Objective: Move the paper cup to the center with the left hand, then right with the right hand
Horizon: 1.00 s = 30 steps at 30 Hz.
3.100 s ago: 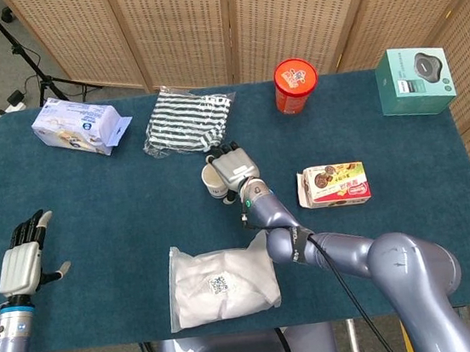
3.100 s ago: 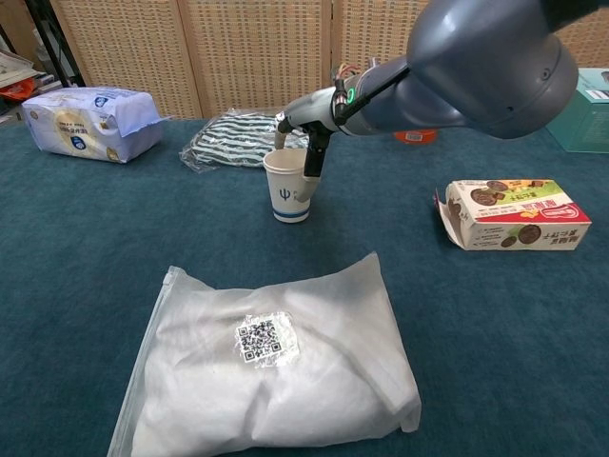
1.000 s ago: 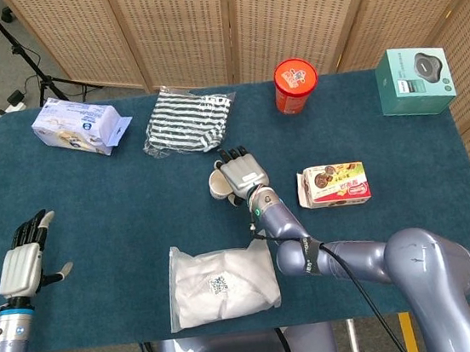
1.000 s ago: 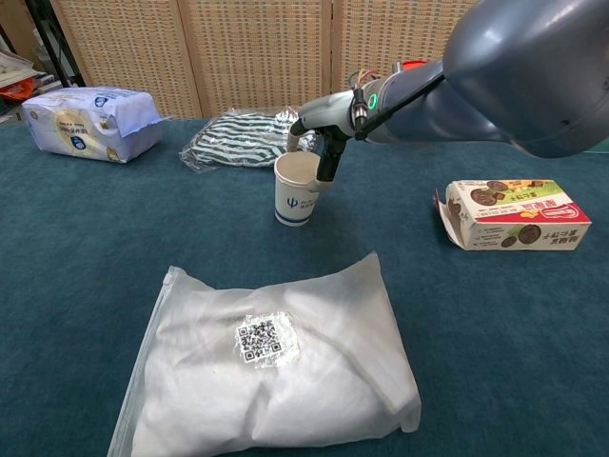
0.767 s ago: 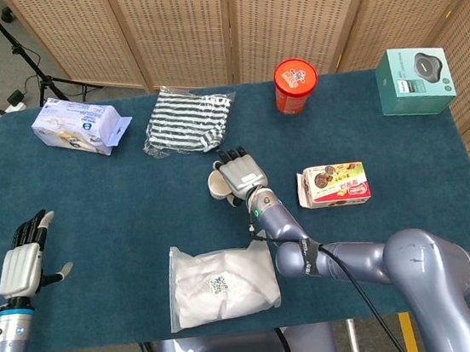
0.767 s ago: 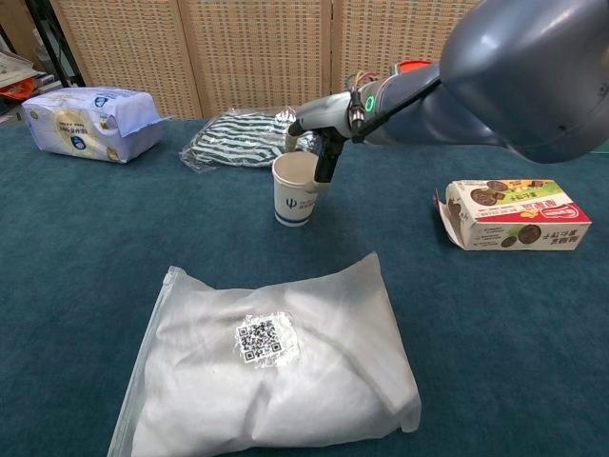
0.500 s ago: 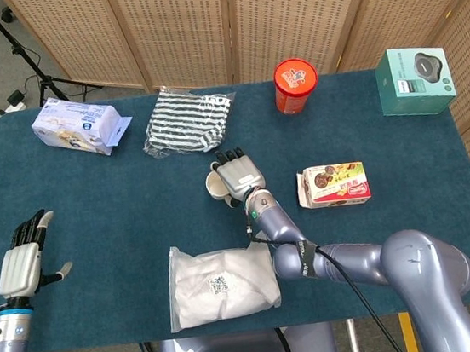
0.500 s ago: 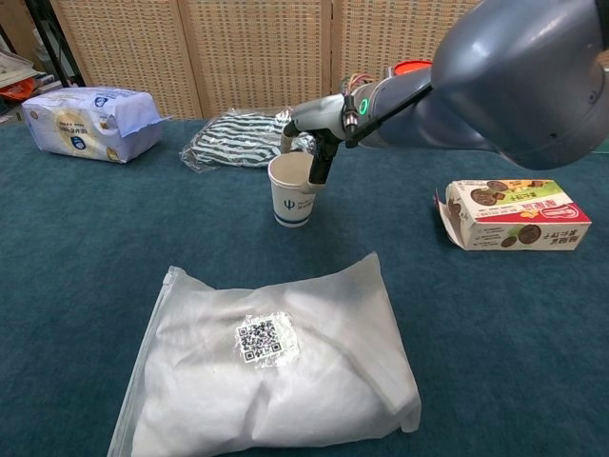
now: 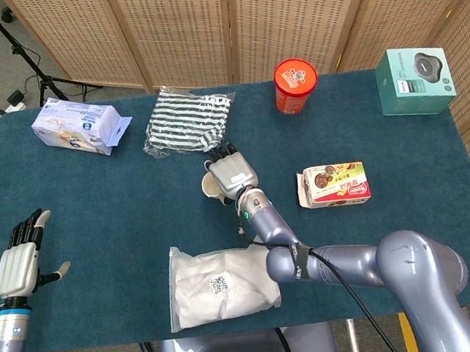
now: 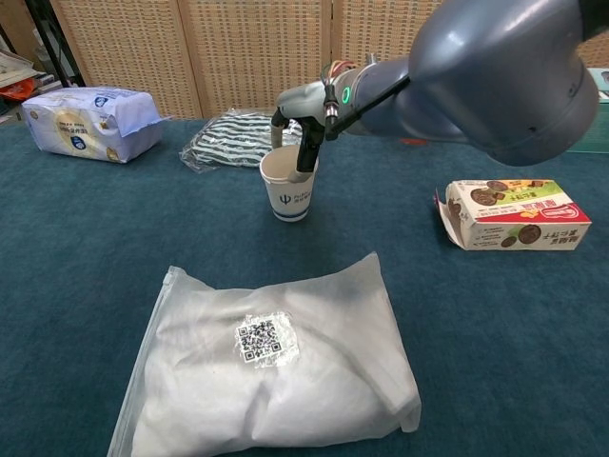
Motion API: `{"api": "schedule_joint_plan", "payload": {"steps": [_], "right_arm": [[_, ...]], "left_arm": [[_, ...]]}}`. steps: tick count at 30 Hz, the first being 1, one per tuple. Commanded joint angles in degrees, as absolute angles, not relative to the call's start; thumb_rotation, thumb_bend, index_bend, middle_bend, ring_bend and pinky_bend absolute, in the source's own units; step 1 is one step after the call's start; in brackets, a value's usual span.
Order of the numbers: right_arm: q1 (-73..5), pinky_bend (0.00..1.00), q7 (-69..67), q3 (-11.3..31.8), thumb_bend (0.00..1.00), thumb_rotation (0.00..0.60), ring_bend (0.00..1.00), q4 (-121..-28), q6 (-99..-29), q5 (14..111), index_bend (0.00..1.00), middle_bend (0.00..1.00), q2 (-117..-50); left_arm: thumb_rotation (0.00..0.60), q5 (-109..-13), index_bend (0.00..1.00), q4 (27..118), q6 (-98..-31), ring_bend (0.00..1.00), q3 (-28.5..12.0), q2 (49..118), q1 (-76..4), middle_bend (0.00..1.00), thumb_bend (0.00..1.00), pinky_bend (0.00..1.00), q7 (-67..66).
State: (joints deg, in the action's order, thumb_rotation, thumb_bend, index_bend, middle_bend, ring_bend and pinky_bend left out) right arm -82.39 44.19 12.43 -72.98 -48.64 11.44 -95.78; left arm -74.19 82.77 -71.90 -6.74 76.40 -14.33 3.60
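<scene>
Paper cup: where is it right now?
In the head view the cup stands mid-table in the right hand, just below the striped bag and above the white pouch.

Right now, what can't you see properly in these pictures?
- Cup: in the head view the right hand covers most of it.
- Right hand's fingers: in the chest view, the cup and the arm hide most of them.
- Left hand: outside the chest view's frame.
- Green box: cut by the chest view's right edge.

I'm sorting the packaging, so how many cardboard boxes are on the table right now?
2. A cookie box lies right of the paper cup; a teal box stands at the far right corner. None seems hidden.
</scene>
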Motion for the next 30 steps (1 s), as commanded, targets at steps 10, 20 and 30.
{"api": "schedule_joint_plan", "payload": {"steps": [10, 20, 30], "right_arm": [[-81.8, 0.00, 48.7, 12.7, 0.39, 0.600, 0.00, -76.0, -52.4, 9.4, 0.64, 0.09, -91.9], [-78.1, 0.00, 50.7, 11.7, 0.39, 0.600, 0.00, -77.7, -54.3, 6.2, 0.64, 0.09, -86.7], [-74.7, 0.00, 50.1, 11.6, 0.39, 0.600, 0.00, -78.5, -54.1, 5.3, 0.64, 0.09, -83.4]], "left_arm": [[0.600, -74.2, 0.00, 82.9, -71.9, 0.00, -6.7, 76.5, -14.4, 0.00, 0.21, 0.00, 3.2], [0.600, -74.6, 0.00, 83.2, -72.1, 0.00, -6.5, 76.5, -14.3, 0.00, 0.21, 0.00, 2.9], [0.600, -74.8, 0.00, 83.3, -71.9, 0.00, -6.3, 76.6, -14.4, 0.00, 0.21, 0.00, 2.3]]}}
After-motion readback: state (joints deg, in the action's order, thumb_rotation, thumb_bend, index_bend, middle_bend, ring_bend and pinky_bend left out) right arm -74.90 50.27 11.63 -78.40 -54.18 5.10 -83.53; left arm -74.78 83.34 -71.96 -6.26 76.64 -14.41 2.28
